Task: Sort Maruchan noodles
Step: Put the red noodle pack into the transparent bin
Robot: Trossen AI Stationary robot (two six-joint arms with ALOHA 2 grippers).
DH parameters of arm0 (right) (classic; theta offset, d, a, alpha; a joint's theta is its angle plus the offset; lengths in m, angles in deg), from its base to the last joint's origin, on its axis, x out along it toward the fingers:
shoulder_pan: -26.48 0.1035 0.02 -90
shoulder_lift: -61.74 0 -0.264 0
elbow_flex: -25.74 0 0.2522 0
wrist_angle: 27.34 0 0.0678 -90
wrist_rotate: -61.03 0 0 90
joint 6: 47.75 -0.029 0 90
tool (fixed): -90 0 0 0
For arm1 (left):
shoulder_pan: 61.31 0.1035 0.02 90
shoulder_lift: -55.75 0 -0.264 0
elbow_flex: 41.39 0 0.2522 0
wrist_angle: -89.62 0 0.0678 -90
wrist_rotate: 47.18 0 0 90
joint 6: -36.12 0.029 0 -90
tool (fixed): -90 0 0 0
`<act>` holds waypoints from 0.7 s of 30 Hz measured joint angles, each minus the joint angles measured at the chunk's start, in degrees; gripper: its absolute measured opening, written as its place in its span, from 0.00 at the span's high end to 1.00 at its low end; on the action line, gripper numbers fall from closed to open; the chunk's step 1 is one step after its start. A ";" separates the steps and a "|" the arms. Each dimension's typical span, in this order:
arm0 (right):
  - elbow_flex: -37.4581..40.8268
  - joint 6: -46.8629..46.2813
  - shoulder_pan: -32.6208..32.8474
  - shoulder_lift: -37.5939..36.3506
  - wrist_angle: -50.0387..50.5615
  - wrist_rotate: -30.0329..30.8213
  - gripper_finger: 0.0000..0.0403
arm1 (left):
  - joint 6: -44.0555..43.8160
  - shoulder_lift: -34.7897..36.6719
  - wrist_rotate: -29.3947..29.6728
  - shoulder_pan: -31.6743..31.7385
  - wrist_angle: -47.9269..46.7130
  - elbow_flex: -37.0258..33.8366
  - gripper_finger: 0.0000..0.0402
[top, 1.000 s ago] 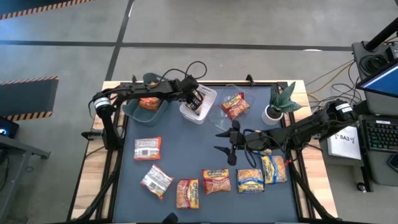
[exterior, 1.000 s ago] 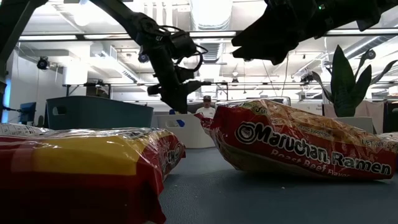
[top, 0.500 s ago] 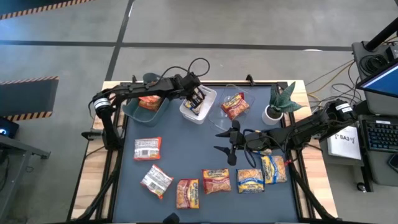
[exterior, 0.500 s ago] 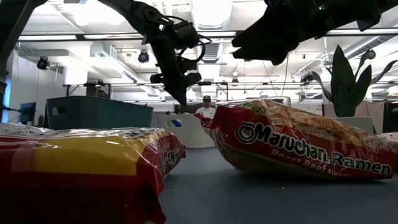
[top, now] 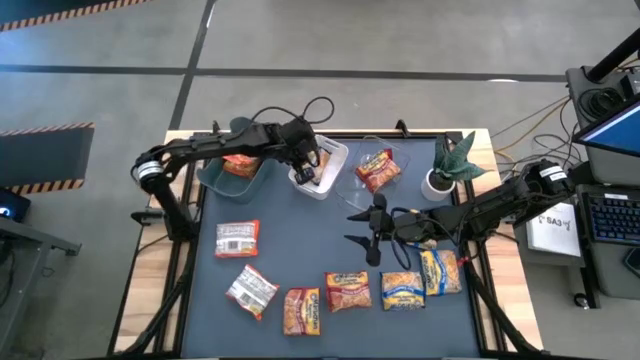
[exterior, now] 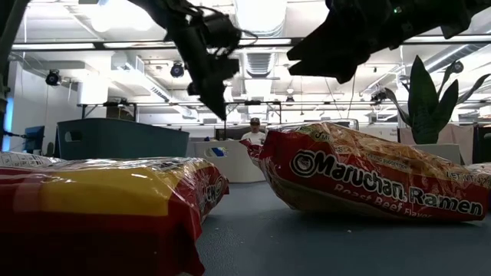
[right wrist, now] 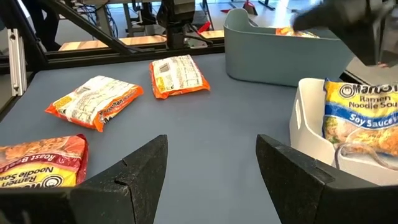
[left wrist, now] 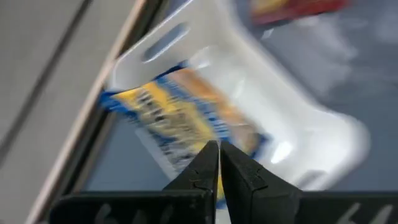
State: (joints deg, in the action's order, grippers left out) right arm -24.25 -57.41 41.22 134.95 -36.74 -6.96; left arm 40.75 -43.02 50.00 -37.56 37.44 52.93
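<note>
Left hand (top: 308, 163) is hanging closed and empty over the white bin (top: 331, 157), where a blue-and-yellow packet (left wrist: 180, 121) is lying. Your right hand (top: 366, 228) is waiting open mid-surface, and the blue-and-yellow packets (top: 404, 290) are lying just beside it toward the front edge (the nearer arm for those).

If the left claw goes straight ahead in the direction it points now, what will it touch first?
Most likely the blue-and-yellow noodle packet lying in the white bin. The left claw is shut and points straight at it, though depth is hard to judge.
</note>
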 joint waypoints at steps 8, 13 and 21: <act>-0.10 -8.55 0.00 0.00 0.43 -2.47 0.42 | -0.53 9.39 -7.40 -6.69 3.88 -7.34 1.00; -3.03 -14.21 0.10 -0.02 2.41 -10.22 0.42 | 0.39 16.61 -8.39 -14.85 10.03 -15.73 1.00; -14.28 -19.91 2.26 0.04 24.10 -13.42 0.42 | -1.22 24.40 -7.77 -26.56 18.84 -25.68 1.00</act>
State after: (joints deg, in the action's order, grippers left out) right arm -38.53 -77.31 43.48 135.00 -12.63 -20.38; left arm 39.53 -18.62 42.23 -64.12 56.28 27.25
